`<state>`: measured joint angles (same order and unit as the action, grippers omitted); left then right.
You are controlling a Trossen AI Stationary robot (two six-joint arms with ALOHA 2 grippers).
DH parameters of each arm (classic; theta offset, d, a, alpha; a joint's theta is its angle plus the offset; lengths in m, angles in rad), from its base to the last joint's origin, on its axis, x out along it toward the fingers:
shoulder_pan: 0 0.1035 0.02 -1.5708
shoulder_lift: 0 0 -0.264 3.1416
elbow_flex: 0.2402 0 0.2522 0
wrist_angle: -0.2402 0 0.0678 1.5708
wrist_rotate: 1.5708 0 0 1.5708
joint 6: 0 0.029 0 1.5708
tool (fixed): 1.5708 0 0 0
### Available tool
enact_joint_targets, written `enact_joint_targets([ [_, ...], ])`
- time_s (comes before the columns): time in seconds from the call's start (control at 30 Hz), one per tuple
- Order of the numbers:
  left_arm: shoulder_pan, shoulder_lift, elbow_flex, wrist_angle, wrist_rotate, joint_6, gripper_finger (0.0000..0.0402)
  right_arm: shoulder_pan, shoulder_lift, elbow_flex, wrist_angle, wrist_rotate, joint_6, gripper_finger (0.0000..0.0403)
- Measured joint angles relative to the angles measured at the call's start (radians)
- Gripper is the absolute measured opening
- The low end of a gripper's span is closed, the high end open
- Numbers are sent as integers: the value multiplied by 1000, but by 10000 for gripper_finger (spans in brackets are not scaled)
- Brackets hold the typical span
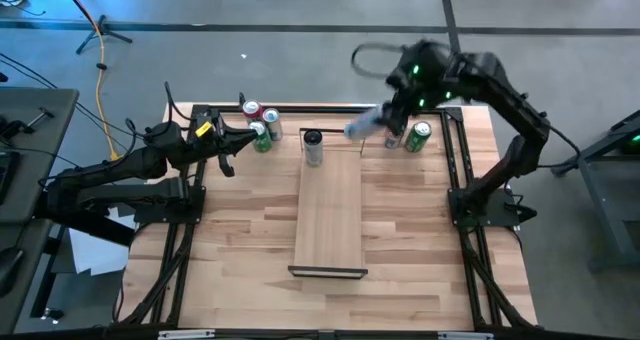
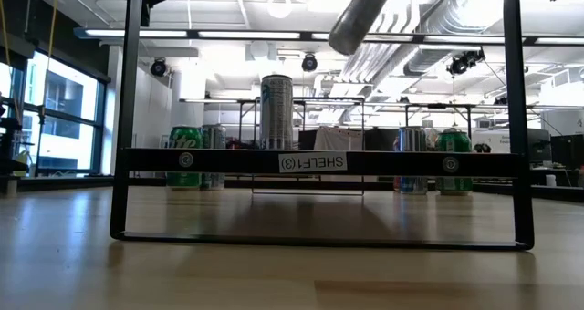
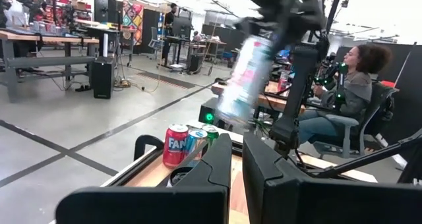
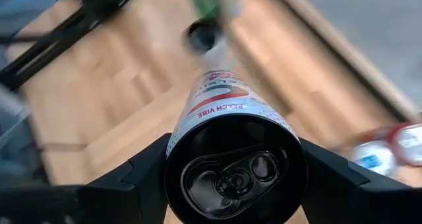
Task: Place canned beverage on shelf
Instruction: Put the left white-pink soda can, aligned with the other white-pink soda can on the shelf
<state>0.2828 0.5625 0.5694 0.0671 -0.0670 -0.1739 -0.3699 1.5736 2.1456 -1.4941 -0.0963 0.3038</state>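
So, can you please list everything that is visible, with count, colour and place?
Pale wooden shelf board: one, table centre, dark frames at its short ends.
Tall silver can: one, upright on the shelf's far end.
Can cluster: three, red, blue-silver and green, far left of the shelf.
Green can: one, far right of the shelf.
Butcher-block tabletop: one, light wood.
Seated person: one, grey top, beyond the table.
Pale slim can: one, tilted, in the air.
Left hand: shut, empty, near the cluster.
Right hand: gripping the pale slim can.
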Motion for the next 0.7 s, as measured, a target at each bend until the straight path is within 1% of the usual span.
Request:
enact_joint_targets([
  [0.13,0,0,0,-1,-1,-9,0,146,27,0,3,10,91,245],
  [0.3,0,0,0,-2,-1,-9,0,265,122,0,8,14,159,245],
  [0.53,0,0,0,-3,0,-20,0,338,266,0,1,-29,125,245],
  [0.7,0,0,0,-9,0,-35,0,359,342,0,-51,-5,121,245],
])
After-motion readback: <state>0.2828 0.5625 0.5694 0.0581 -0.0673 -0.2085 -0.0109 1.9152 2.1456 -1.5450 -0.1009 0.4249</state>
